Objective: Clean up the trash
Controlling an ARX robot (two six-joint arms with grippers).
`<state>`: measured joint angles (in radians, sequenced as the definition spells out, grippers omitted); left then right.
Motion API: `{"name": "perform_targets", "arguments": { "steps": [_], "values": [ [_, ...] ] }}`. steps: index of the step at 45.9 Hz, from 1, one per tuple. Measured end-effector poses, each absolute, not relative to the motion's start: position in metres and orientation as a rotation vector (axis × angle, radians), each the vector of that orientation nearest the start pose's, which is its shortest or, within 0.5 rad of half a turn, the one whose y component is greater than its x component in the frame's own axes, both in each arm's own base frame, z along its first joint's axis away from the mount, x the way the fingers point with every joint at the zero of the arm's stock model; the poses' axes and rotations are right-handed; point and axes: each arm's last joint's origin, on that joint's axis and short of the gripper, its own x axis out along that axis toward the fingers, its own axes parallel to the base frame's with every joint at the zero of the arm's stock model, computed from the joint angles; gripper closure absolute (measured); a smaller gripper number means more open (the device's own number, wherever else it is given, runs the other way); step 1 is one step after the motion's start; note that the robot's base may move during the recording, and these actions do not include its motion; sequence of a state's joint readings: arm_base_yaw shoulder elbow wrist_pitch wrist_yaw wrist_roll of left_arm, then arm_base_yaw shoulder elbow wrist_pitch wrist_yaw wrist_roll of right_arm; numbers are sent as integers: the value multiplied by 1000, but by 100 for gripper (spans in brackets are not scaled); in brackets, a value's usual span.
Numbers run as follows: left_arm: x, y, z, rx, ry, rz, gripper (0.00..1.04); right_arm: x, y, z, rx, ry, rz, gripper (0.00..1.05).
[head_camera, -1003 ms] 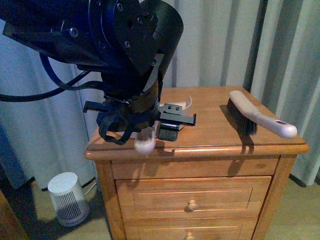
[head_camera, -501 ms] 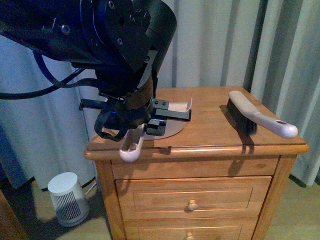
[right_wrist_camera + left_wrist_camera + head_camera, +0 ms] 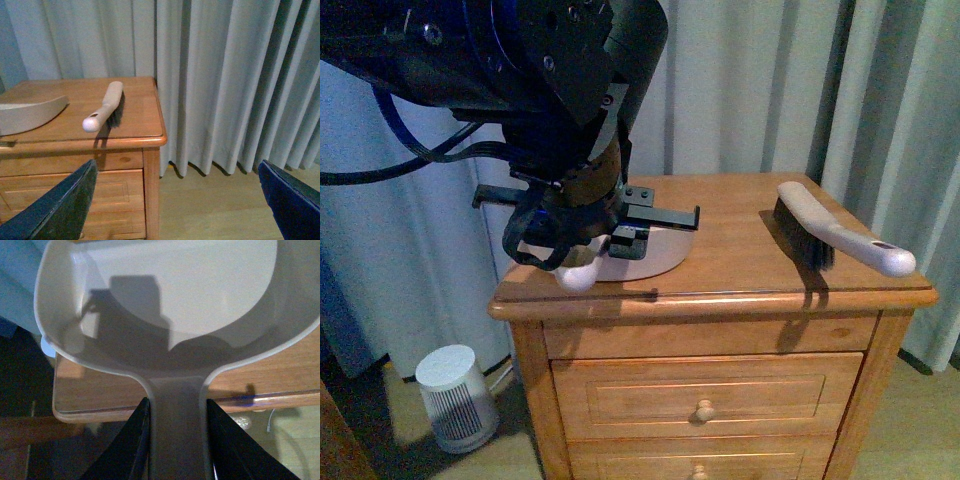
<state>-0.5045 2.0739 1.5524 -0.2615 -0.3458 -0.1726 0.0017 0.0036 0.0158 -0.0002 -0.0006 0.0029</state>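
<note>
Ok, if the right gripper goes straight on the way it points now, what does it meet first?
Probably the curtain, though depth is unclear; it might reach the floor at its foot instead. The right gripper is open, and the nightstand with the brush sits off to the side of that line.

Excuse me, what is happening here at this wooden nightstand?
The left gripper is shut on the handle of a beige dustpan, whose pan lies flat over the front left of the wooden nightstand; whether it touches the top is unclear. The pan looks empty, and no trash shows in any view. A hand brush lies on the right side of the top. The right gripper hangs open away from the nightstand, holding nothing.
</note>
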Motion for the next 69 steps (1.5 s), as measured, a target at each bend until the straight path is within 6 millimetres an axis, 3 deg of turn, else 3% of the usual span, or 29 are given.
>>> {"name": "perform_targets", "arguments": {
  "steps": [26,62,69],
  "values": [
    [404,-213,226,141,594,-104,76,97,0,169,3,-12,2,7],
    [404,-213,233,131,561,-110,76,97,0,169,3,-12,2,7],
    [404,-211,243,122,525,-124,76,97,0,169,3,-12,2,7]
  ]
}}
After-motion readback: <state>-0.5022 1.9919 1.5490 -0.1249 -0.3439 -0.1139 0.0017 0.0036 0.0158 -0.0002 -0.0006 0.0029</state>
